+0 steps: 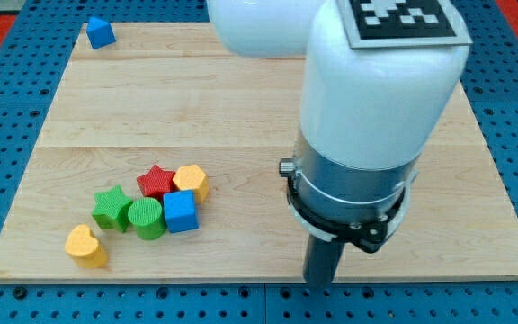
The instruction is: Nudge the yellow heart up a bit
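Observation:
The yellow heart [85,246] lies near the board's lower left corner. My tip [319,281] is the lower end of the dark rod at the board's bottom edge, far to the right of the heart and touching no block. Up and right of the heart is a cluster: a green star [111,207], a green cylinder [146,218], a blue cube [180,211], a red star [156,182] and a yellow hexagon [191,181].
A blue block [101,33] sits alone at the board's top left corner. The wooden board [241,108] lies on a blue perforated table. The white arm body [376,90] hides much of the board's right side.

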You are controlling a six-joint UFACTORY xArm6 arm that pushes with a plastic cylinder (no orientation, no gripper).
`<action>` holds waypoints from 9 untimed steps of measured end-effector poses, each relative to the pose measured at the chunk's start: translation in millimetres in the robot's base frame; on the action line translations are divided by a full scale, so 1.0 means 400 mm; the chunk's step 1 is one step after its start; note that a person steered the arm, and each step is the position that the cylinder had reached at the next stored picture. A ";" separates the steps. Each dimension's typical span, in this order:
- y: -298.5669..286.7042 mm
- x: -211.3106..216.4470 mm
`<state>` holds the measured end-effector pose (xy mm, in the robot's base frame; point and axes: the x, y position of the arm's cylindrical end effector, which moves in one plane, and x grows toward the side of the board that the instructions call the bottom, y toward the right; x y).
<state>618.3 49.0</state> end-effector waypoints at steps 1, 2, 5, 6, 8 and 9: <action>-0.095 0.001; -0.181 0.002; -0.479 0.001; -0.587 0.000; -0.641 -0.001; -0.520 -0.001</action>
<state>618.0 -159.1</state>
